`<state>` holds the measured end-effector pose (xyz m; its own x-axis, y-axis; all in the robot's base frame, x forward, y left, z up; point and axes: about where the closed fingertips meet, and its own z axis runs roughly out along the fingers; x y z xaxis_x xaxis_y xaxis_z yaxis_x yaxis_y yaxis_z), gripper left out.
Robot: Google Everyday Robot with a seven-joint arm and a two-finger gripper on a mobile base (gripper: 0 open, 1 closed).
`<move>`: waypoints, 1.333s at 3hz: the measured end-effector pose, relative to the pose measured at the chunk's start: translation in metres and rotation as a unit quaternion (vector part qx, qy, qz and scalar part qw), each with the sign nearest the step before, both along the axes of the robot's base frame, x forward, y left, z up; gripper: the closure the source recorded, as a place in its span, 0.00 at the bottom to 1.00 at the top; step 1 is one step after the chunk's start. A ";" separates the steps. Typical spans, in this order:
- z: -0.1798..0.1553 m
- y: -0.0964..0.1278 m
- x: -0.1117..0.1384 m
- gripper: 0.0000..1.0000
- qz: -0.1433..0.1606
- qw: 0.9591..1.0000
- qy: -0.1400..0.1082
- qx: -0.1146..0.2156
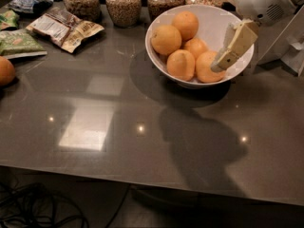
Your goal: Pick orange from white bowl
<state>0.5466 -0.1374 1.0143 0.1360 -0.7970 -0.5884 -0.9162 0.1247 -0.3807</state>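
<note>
Shows gripper (222,61) angled into white bowl (214,19) from right, orange (204,68) just left of jaws, grip open and empty.

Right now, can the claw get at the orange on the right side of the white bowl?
Probably yes. The claw hangs at the right edge of the white bowl, right beside that orange. The bowl is open on top and nothing sits between them, though other oranges press against its left side.
</note>
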 end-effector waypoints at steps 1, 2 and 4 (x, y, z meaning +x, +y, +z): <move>0.000 0.013 0.019 0.00 0.020 0.999 -0.044 -0.025; 0.002 0.031 0.045 0.00 0.043 0.995 -0.077 -0.041; -0.004 0.057 0.080 0.41 0.056 0.994 -0.086 -0.050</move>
